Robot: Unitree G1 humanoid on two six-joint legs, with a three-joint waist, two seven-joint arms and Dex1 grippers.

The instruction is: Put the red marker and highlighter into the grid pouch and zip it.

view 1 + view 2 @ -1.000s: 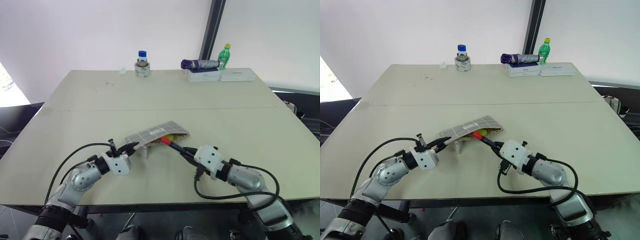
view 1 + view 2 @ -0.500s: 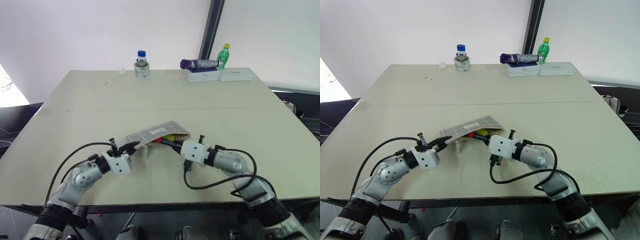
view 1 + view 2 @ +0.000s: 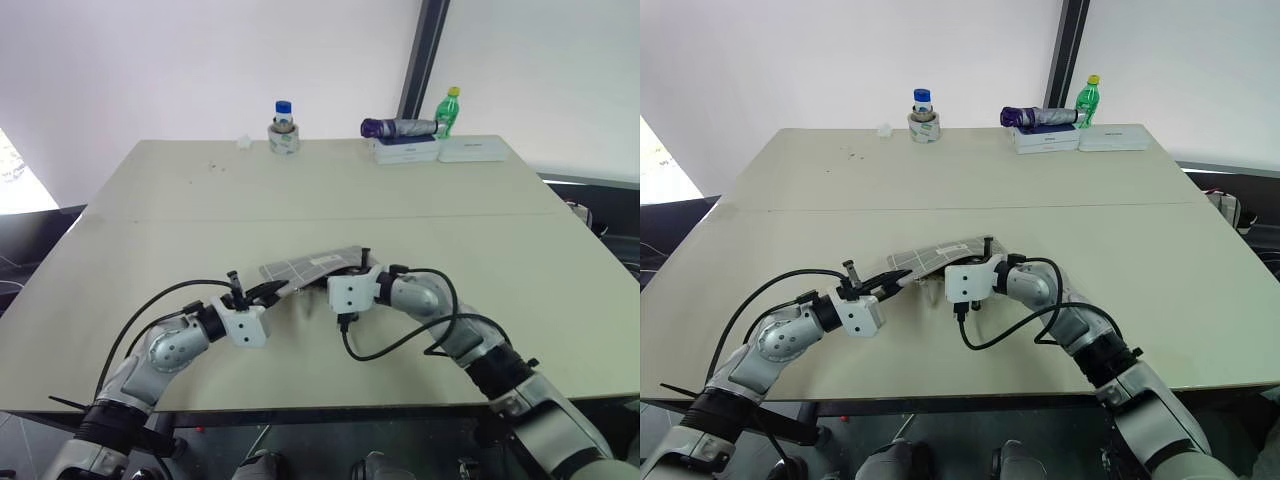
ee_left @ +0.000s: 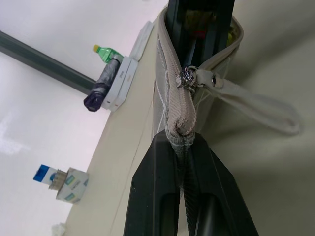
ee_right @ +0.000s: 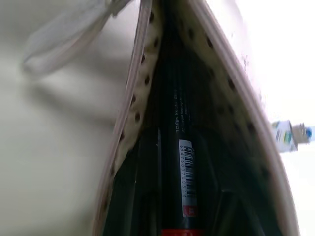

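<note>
Colours you have in front of you

Your grid pouch (image 3: 312,264) is grey with white grid lines, its lining (image 5: 142,73) cream with dark dots. The red marker (image 5: 181,147) shows a black barrel, white barcode label and red end. Both grippers' fingers (image 4: 162,191) are black, the table (image 3: 330,190) pale beige.

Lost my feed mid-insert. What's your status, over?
Left hand shut on grid pouch end. Right hand at pouch mouth, holding red marker, barrel inside. Zipper open. Nothing in the way.
</note>
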